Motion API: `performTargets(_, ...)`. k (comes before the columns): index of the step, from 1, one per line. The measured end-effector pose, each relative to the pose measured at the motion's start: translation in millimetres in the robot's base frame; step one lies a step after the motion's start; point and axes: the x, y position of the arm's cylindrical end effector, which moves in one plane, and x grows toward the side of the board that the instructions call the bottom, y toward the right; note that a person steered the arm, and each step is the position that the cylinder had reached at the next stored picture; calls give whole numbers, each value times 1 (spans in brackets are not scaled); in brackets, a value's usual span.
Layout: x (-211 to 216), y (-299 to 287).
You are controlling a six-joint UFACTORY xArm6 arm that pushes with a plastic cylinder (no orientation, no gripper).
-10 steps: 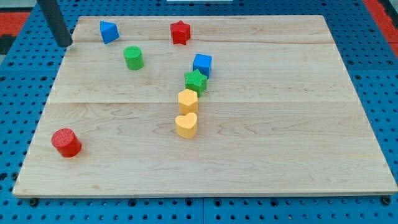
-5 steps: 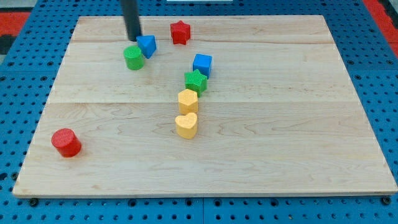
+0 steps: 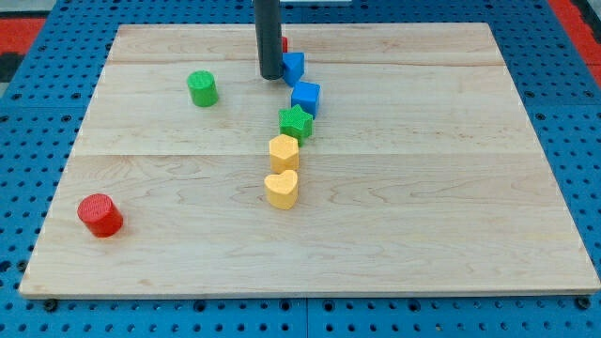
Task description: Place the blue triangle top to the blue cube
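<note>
The blue triangle [image 3: 294, 66] lies near the view's top, just above the blue cube [image 3: 305, 97] and close to it. My tip [image 3: 270, 76] is right against the triangle's left side. The dark rod hides most of the red star [image 3: 284, 43], which sits just above the triangle.
A green star [image 3: 296, 121] touches the cube's lower side. Below it stand a yellow hexagon [image 3: 284, 152] and a yellow heart [image 3: 282, 189] in a column. A green cylinder [image 3: 202, 88] is left of my tip. A red cylinder [image 3: 100, 215] is at lower left.
My tip swept right from the board's top left corner, pushing the blue triangle past the green cylinder to just above the blue cube. The rod now covers the red star.
</note>
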Motion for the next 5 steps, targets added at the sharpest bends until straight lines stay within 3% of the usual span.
performTargets(5,-15,16)
